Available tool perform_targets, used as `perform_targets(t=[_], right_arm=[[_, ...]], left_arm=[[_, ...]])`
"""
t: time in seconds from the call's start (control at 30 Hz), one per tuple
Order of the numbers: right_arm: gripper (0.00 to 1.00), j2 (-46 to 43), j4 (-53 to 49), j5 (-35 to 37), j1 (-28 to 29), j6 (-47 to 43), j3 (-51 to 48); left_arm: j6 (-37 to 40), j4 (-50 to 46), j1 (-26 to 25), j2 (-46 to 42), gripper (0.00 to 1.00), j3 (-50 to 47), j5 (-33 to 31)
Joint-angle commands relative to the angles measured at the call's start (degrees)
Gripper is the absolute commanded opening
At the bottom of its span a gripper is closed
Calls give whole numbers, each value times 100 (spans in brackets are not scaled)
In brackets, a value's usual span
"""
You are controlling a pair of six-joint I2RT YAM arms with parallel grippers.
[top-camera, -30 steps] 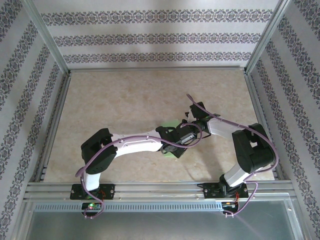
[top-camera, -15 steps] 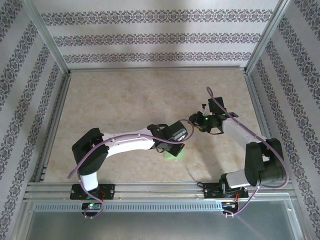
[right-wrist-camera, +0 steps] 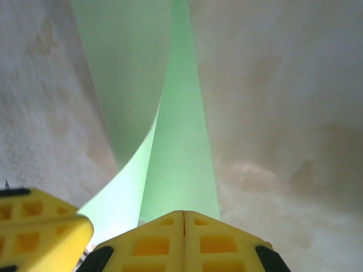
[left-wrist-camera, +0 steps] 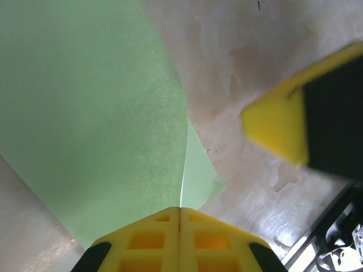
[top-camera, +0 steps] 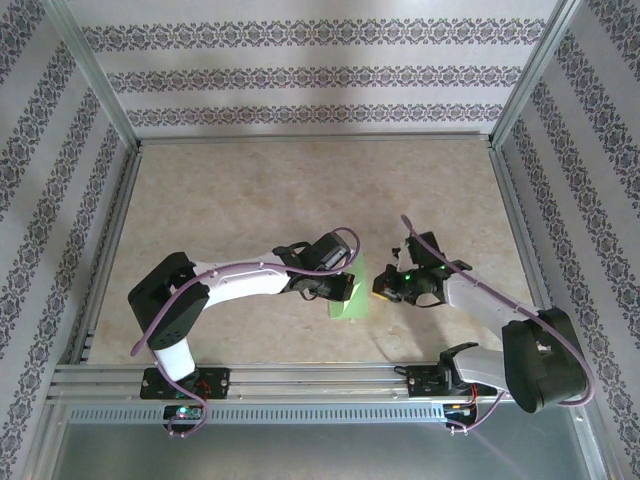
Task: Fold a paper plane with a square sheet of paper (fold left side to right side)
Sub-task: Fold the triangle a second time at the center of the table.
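The square sheet of paper (top-camera: 352, 296) is light green and lies at the table's middle front, with one flap curling up off the lower layer. My left gripper (top-camera: 343, 287) reaches in from the left. In the left wrist view its jaws (left-wrist-camera: 180, 211) are shut, and the raised flap's edge runs straight into their seam over the paper (left-wrist-camera: 91, 113). My right gripper (top-camera: 381, 288) sits at the sheet's right edge. Its jaws (right-wrist-camera: 183, 214) are shut, and the flat strip of paper (right-wrist-camera: 181, 141) passes under the tips. No paper plane shape shows.
The beige marbled table (top-camera: 250, 200) is walled by patterned panels and an aluminium frame, with rails (top-camera: 320, 378) along the near edge. A left-gripper finger (right-wrist-camera: 39, 226) shows close beside my right jaws, and a blurred right-gripper finger (left-wrist-camera: 278, 124) hangs near the left gripper.
My right arm shifted a little toward the near side by the sheet's right edge and its jaws closed. My left gripper drew back leftward, so more green paper shows.
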Motion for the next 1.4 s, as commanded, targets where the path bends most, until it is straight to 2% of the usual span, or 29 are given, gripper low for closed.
perform_targets(t=[0.0, 0.13, 0.4, 0.97, 1.37], right_arm=[[0, -70, 505, -4, 409, 440, -163], [0, 143, 626, 204, 710, 545, -267], [0, 553, 529, 361, 890, 526, -305], [0, 986, 198, 674, 927, 256, -343], [0, 1091, 78, 742, 963, 193, -269]], left_arm=[[-224, 283, 86, -117, 0, -50, 187], [-264, 294, 104, -74, 0, -60, 204], [-308, 242, 140, -25, 0, -65, 204], [-296, 241, 490, 122, 0, -263, 695], [-77, 144, 733, 370, 0, -189, 675]])
